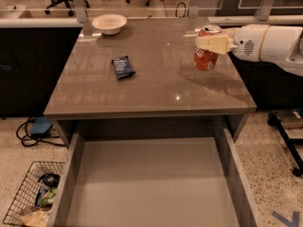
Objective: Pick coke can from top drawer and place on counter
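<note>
The single camera view looks down over the counter (161,86), a glossy grey-brown slab that throws back pale reflections, with dark cabinets on either side. The white arm (272,42) comes in from the right edge of the picture. Its gripper (206,42) sits over the right-hand part of the countertop, toward the back. The cream fingers (215,43) are clamped around the upper half of the coke can (206,61). The can stands upright, its silver top showing above the fingers and its red body below them. Its base is at or just above the stone surface, and I cannot tell whether it touches; a dark shadow spreads on the counter to the right of it. Well to the left of the can, near the middle of the counter, a flat dark blue snack packet (123,66) lies at a slight angle. A pale bowl (109,23) sits at the back left corner. Below the front edge of the counter, the top drawer (151,188) is pulled fully out, with only its grey floor and low side walls showing. On the floor at the lower left stands a wire basket (19,193) holding trash, and cables lie above it near the cabinet.
</note>
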Motion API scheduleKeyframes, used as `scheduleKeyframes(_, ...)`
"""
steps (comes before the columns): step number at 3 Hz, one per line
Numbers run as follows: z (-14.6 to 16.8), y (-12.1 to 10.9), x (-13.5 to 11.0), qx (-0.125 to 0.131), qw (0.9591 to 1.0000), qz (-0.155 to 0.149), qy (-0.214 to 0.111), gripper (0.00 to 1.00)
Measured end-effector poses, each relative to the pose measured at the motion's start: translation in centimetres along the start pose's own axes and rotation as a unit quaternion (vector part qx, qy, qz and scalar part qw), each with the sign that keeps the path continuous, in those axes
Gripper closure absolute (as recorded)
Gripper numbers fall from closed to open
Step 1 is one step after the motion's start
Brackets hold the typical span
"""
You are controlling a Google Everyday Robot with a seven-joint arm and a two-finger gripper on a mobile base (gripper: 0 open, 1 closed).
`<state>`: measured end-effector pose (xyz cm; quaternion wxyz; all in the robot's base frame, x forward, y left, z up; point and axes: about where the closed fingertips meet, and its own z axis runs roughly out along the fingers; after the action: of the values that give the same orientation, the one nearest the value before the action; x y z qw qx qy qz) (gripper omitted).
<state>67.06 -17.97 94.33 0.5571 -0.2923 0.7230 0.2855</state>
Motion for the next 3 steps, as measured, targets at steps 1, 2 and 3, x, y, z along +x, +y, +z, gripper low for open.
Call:
scheduleKeyframes(1, 2.0, -0.5, 0.7, -0.008, 1.0000, 0.002, 0.004, 1.00)
scheduleKeyframes(2, 6.0, -1.4, 1.5, -0.032, 0.9994, 0.003, 0.012, 1.00)
scheduleKeyframes(3, 8.2, -1.7, 3.0, -0.045, 0.9988, 0.014, 0.011, 1.00)
